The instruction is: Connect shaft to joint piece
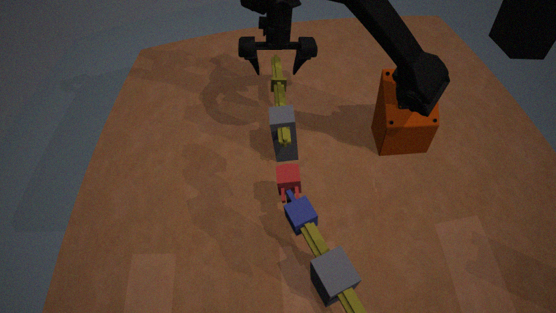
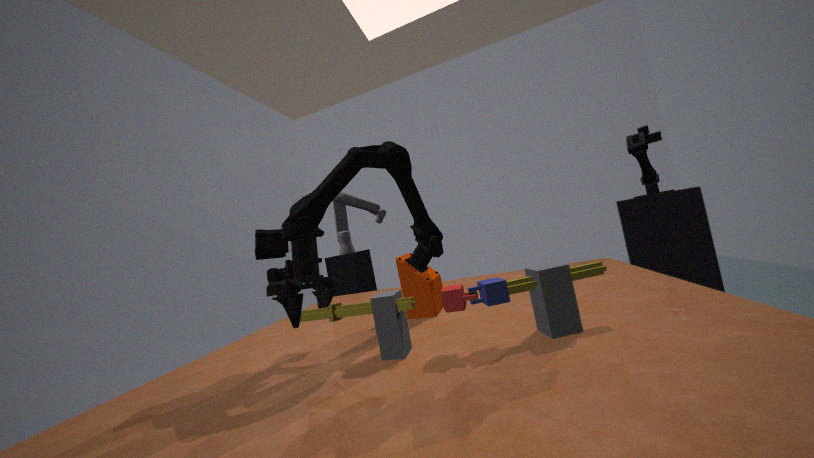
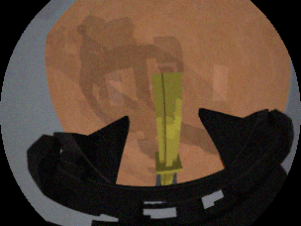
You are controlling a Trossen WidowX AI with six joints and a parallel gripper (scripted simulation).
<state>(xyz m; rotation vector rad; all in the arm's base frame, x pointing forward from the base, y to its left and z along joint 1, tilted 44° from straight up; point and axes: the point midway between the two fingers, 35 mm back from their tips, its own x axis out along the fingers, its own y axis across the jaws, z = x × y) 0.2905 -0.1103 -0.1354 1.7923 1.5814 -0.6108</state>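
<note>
My gripper (image 1: 276, 74) (image 2: 310, 317) (image 3: 164, 115) is open, its fingers on either side of the outer end of the second shaft (image 1: 279, 94) (image 2: 355, 309) (image 3: 169, 134), touching nothing that I can see. This yellow shaft has a square collar (image 1: 279, 84) (image 2: 335, 311) (image 3: 168, 163) and passes through the far grey block (image 1: 282, 115) (image 2: 390, 330). Its inner end sticks out, short of the red joint piece (image 1: 288, 175) (image 2: 453, 299). The red piece hinges on a blue yoke (image 1: 300, 212) (image 2: 494, 292) on the first shaft (image 1: 315, 238) (image 2: 521, 284), in the near grey block (image 1: 335, 270) (image 2: 556, 301). The red piece points roughly toward the second shaft.
The orange arm base (image 1: 408, 136) (image 2: 420, 290) stands beside the shafts, to the right in the top view. The arm arches above the table (image 1: 136, 175) (image 2: 483, 398). Two other arms on dark stands are in the background of the exterior view.
</note>
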